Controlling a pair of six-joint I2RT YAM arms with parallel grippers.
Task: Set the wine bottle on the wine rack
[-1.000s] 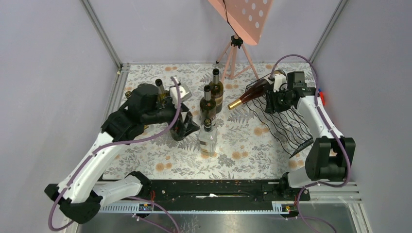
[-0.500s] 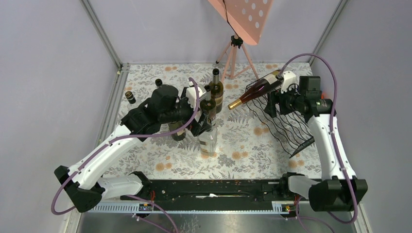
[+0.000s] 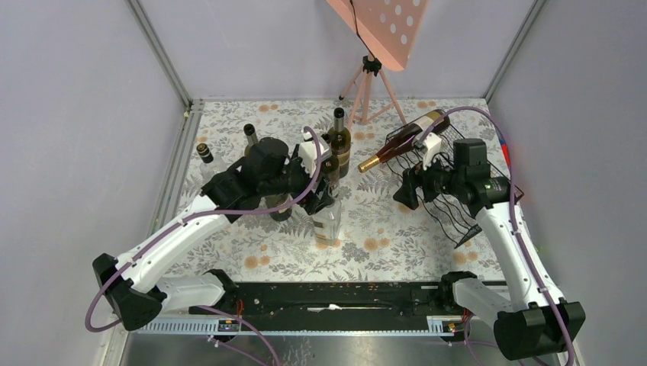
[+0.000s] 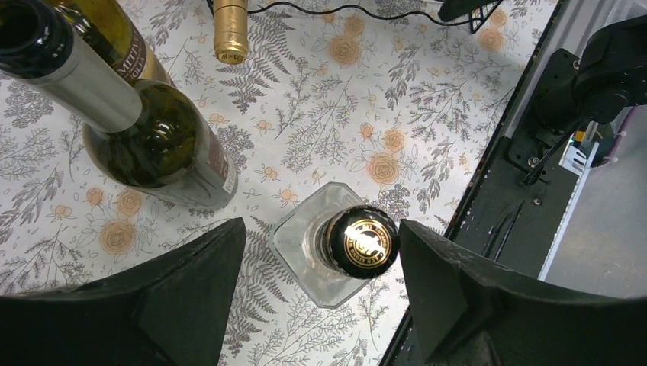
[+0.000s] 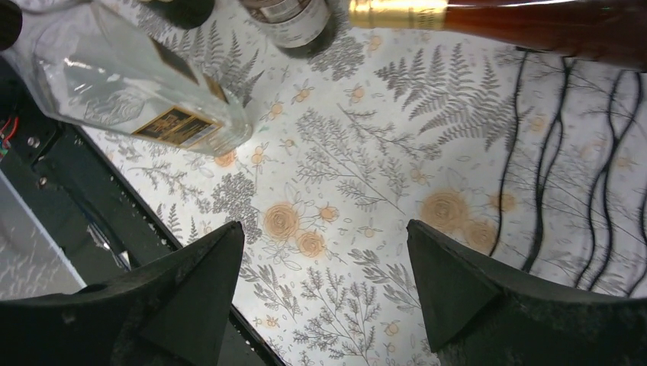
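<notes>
Right side first: the wine bottle (image 3: pixel 404 137) is lying on the top back row of the wine rack (image 3: pixel 458 206), tilted, its gold-capped neck poking out past the rack's left edge over the bench (image 3: pixel 374 236). The right gripper (image 3: pixel 403 191) hangs just off the rack's left front edge, below that neck. On its wrist view the right gripper (image 5: pixel 324 229) is spread wide with nothing in it, only floral cover underneath, the rack's wires (image 5: pixel 564 152) to the right and the bottle's neck (image 5: pixel 519 23) across the top. The rack sits hard against the bench's right edge, close to the wall, so there's little room that side. Over to the left, the left gripper (image 3: pixel 322 200) is right above the clear bottle (image 3: pixel 326 227). Its wrist view has the left gripper (image 4: pixel 320 236) spread open, the clear bottle's black cap (image 4: pixel 358 240) between the fingers: a clear gap on one side, the other finger just beside the cap, touching or not I can't say. A dark green bottle (image 4: pixel 160 152) stands just beside the clear one, so it's tight there. Between the clear bottle and the rack lies a bare stretch of bench. The black rail (image 3: pixel 336 297) runs along the near edge, and the pink tripod stand (image 3: pixel 370 76) stands at the far edge.
</notes>
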